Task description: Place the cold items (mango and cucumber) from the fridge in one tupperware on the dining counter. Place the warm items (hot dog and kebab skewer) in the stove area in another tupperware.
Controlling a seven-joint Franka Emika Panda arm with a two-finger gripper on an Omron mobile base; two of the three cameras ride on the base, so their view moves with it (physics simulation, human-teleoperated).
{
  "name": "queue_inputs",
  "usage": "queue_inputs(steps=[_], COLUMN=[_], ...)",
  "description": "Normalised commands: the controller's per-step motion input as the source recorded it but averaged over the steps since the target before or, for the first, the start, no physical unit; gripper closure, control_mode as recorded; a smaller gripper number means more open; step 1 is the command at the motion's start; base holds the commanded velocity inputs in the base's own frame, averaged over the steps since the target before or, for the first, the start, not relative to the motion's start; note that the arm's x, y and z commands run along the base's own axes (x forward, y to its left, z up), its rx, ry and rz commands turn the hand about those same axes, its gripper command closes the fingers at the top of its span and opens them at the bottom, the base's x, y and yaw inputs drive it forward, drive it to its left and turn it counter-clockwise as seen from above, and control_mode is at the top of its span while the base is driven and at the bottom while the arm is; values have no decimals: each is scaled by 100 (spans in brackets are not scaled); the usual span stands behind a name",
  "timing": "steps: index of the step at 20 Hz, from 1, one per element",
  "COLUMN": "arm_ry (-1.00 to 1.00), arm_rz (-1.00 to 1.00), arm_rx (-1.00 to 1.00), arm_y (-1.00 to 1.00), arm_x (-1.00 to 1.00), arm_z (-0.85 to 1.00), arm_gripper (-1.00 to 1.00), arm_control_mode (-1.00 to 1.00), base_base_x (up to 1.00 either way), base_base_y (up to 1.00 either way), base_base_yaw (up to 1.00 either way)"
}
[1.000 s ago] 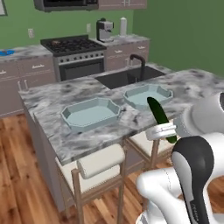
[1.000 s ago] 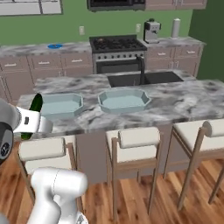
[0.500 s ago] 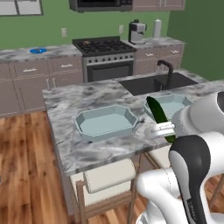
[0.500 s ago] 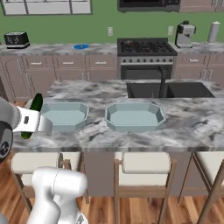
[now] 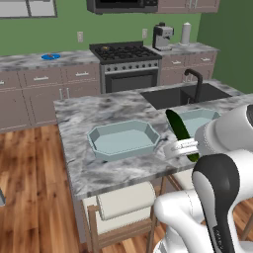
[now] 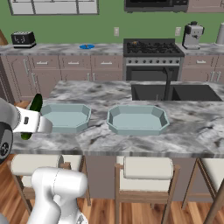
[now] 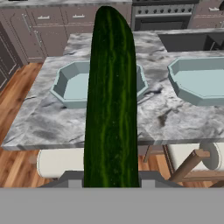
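The gripper (image 5: 184, 147) is closed on the cucumber (image 7: 111, 100), held tilted in the air at the near edge of the dining counter (image 6: 192, 127), above the stools (image 6: 148, 168). Two tupperwares (image 6: 138, 119) sit side by side on the counter, neither holding anything. The stove (image 6: 152, 47) stands against the back wall.

Arm raised, fingers (image 5: 184, 146) clamped around cucumber (image 5: 179, 129)
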Motion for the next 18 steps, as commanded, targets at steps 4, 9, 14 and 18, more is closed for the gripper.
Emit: queue_inputs(steps=[4,9,14,18], arm_ry=[0,0,14,25], arm_rz=[0,0,8,69], arm_rx=[0,0,0,0], arm_y=[0,0,5,21], arm_x=[0,0,50,98], arm_z=[0,0,0,0], arm_gripper=[100,100,100,100], arm_control_mode=[100,100,-100,-100], base_base_x=[49,56,27,0], base_base_y=[0,0,0,0], base_base_yaw=[0,0,0,0])
